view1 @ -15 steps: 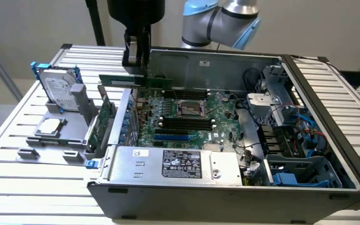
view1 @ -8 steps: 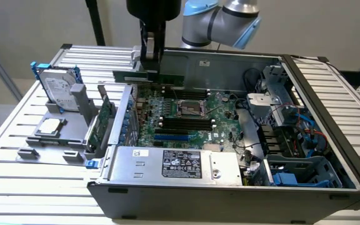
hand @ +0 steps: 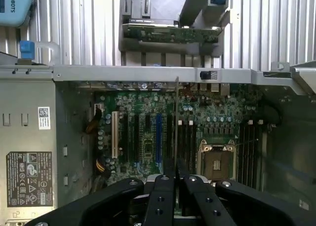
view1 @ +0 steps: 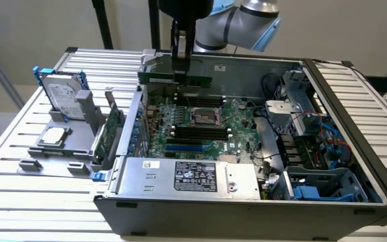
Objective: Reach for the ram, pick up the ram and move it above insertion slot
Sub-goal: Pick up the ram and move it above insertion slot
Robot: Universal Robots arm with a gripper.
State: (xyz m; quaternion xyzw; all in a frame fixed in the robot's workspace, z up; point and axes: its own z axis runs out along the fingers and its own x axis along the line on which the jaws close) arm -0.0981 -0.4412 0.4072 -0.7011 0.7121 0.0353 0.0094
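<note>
- Already you have the ram (view1: 177,79) pinched edge-on in the gripper (hand: 175,179), jaws closed on it, hanging above the motherboard (view1: 197,123).
- Treat it as light, stiff and fragile; grip its flat faces.

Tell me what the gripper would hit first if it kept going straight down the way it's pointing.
Probably the motherboard. The gripper, shut on the ram, points down into the open case, the ram's edge leading toward the slots beside the CPU socket; depth is unclear.

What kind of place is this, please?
Probably a robotics lab or test bench for computer assembly: an open computer case lies on a slatted metal table, a hard drive stands in a holder, and a robot arm works above.
</note>
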